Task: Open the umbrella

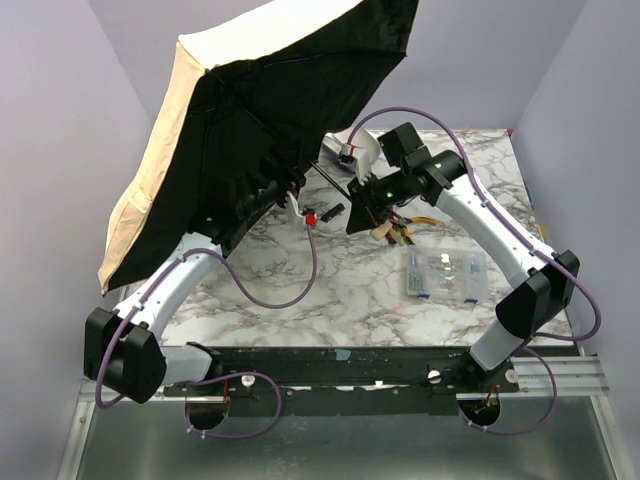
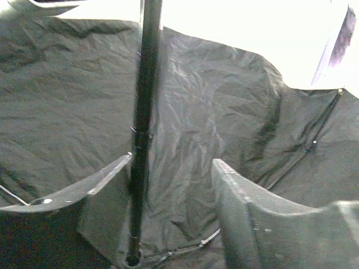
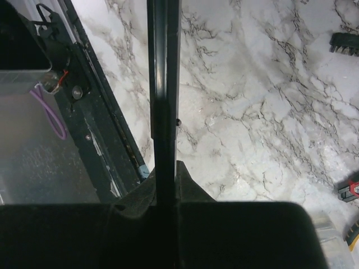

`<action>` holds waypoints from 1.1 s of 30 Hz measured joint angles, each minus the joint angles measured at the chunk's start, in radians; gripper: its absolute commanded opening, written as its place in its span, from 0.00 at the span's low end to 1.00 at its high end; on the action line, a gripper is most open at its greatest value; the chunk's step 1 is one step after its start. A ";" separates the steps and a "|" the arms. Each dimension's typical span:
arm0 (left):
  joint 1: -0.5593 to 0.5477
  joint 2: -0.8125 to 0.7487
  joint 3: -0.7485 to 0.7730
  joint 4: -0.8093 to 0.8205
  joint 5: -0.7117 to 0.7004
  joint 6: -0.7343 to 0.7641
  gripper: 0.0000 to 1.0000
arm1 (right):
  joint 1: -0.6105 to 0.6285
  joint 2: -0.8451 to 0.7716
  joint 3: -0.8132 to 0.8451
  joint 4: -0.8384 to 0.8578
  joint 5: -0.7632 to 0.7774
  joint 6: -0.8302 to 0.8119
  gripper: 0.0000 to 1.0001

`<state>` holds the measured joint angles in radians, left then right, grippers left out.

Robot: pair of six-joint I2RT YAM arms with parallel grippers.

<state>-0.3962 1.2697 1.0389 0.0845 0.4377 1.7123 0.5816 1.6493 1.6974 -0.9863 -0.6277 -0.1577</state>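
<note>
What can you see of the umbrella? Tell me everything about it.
The umbrella is open. Its canopy is spread, with tan fabric outside and wrinkled black fabric and thin ribs inside. It is tipped over the left side of the marble table, with the tan face turned left. The right gripper has its jaws shut on the thin black shaft. The left gripper sits under the canopy, jaws open either side of the shaft and not clamping it.
</note>
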 measured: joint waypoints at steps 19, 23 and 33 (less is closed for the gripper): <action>0.156 0.174 0.169 0.105 -0.103 -0.062 0.38 | 0.002 -0.056 -0.087 0.031 0.061 -0.081 0.00; 0.177 0.212 0.229 0.101 -0.071 -0.047 0.38 | 0.002 -0.076 -0.115 0.092 0.090 -0.078 0.00; 0.237 0.278 0.308 0.072 0.013 -0.010 0.37 | 0.002 -0.106 -0.157 0.229 0.158 -0.079 0.00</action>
<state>-0.1596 1.5482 1.3472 0.1570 0.4511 1.7023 0.5835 1.5436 1.5406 -0.7578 -0.4698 -0.2367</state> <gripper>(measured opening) 0.383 0.077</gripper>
